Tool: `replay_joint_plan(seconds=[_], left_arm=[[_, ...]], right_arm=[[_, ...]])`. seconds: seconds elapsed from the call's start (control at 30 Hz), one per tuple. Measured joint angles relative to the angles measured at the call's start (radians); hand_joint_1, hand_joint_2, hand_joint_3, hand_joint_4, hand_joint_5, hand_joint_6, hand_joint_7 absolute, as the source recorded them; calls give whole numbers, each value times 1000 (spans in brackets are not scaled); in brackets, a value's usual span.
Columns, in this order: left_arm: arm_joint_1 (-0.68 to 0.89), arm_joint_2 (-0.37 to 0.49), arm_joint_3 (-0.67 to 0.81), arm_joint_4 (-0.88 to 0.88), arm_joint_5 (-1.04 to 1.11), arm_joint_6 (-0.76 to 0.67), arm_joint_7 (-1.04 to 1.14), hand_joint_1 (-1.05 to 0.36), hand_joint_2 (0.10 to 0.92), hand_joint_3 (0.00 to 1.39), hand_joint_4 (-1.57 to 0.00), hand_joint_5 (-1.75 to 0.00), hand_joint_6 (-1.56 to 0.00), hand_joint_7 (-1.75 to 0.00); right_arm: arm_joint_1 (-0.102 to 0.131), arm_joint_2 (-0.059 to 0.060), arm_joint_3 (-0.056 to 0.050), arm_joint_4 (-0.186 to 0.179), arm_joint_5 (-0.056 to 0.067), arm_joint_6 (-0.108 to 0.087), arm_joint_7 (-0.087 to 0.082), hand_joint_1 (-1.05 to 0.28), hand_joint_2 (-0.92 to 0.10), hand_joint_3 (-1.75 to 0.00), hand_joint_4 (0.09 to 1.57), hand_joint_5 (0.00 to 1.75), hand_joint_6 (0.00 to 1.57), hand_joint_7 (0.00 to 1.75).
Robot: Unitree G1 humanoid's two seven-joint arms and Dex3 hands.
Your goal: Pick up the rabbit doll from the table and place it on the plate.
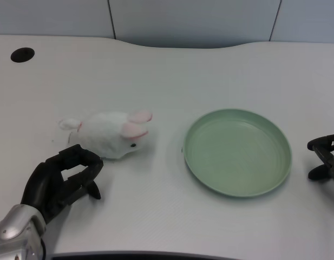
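A robot's left hand (61,181) hovers just short of a rabbit doll (110,134) on a white worktop (156,216).

The fingers (83,160) are curled but hold nothing, seemingly poised to grasp; the doll lies on its side, left of the green plate (237,153), apart from it.

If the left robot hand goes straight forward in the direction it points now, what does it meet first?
Most likely the rabbit doll. The left robot hand points up and slightly right, and the doll lies just beyond its fingers. Height above the table is unclear from this one view.
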Motion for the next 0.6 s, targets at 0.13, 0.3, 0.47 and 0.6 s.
replay_joint_plan(seconds=[0.13,0.3,0.47,0.6], left_arm=[[0,0,-1,0,1,-6,0,-509,921,234,-650,-1746,-645,-1344],[1,0,0,2,1,-13,0,-528,921,227,-655,-1746,-654,-1344],[1,0,0,2,1,-13,0,-509,921,239,-656,-1746,-652,-1338],[9,2,-10,-4,23,-36,13,-509,921,279,-679,-1744,-669,-1318]], right_arm=[[0,0,0,0,0,0,-1,-804,-921,-138,925,1080,805,950],[0,0,0,-6,0,1,-3,-793,-921,-140,922,1084,801,949],[0,0,0,-12,1,7,-4,-783,-921,-138,920,1088,805,950],[0,2,-1,-14,3,8,-4,-784,-921,-141,914,1093,812,952]])
